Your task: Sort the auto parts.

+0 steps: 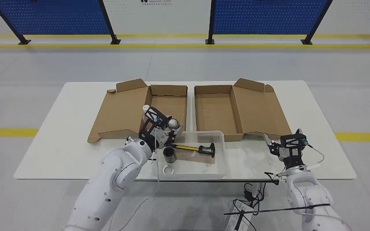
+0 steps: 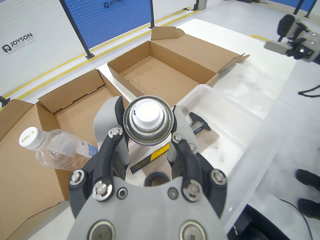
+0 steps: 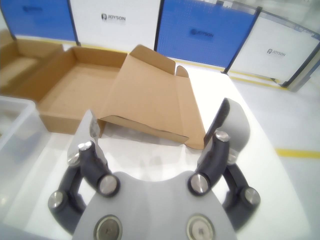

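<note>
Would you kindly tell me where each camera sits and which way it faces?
Top view: above the arms, looking down at the table; the left arm and right arm show.
Left wrist view: on the left wrist, facing over the left gripper, shut on a spray can, toward the left box and right box; its fingers show.
Right wrist view: on the right wrist, facing the right box; the open right gripper shows.
Shared: both wrist views show the right box and clear bin.

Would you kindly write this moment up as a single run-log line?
left gripper: shut on spray can | right gripper: open, empty | bottle: in left cardboard box | caliper: in clear bin
</note>
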`<move>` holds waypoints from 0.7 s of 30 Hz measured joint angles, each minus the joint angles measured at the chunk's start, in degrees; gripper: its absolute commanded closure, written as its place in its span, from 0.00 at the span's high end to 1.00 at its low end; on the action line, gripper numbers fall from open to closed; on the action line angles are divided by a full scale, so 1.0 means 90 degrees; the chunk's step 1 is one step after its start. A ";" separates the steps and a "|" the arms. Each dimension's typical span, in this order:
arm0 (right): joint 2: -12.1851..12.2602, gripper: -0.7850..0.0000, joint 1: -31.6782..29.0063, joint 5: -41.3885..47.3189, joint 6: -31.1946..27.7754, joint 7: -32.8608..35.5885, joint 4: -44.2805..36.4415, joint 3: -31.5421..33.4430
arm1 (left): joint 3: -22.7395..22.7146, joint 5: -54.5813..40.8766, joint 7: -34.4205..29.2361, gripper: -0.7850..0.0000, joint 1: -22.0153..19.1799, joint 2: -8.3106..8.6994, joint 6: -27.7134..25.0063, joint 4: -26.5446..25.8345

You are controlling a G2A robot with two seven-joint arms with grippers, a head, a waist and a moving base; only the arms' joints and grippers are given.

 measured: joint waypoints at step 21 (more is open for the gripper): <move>0.0000 1.00 0.0000 0.0000 0.0000 0.0000 0.0000 0.0000 | 0.1123 0.0754 0.0936 0.00 -0.0788 -0.0415 0.2025 0.1202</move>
